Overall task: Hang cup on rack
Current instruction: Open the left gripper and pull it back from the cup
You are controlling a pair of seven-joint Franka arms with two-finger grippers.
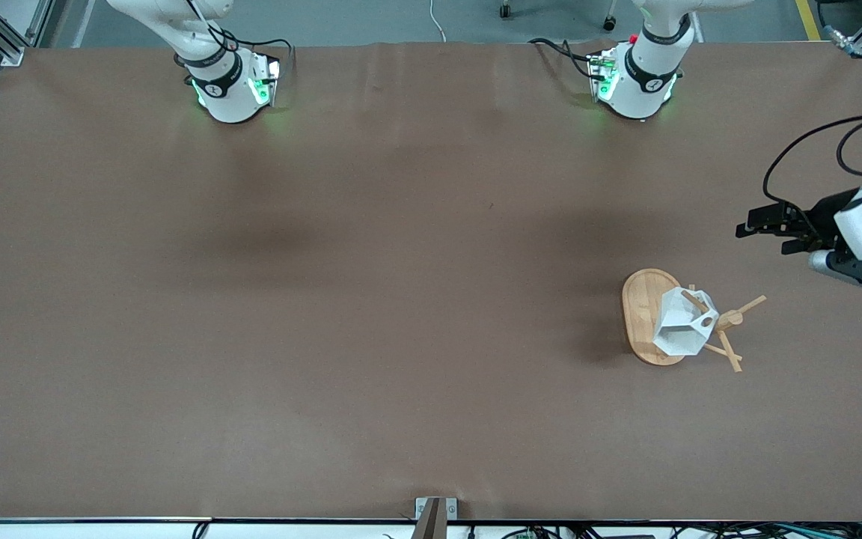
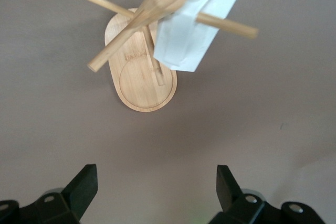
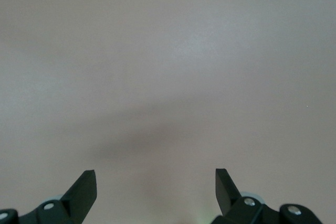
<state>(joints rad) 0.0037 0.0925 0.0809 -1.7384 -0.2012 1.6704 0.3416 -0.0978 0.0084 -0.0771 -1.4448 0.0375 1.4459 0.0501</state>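
— Big brown table (image 1: 326,299), mostly bare. What's on it?

— The rack (image 1: 644,318), in the lower right part of the front picture, toward the left arm's end. The cup (image 1: 682,322) hangs on one of its pegs by the handle.

— And the arms?

— The left gripper (image 1: 756,228) hovers at the right edge, above the rack in the picture, jaws spread, empty. The right gripper (image 3: 156,192) is wide open too, over bare table; that arm waits.

— Any risk?

— I'd guess a careless swing by the left arm could clip a peg and tip the rack or shake the cup loose.
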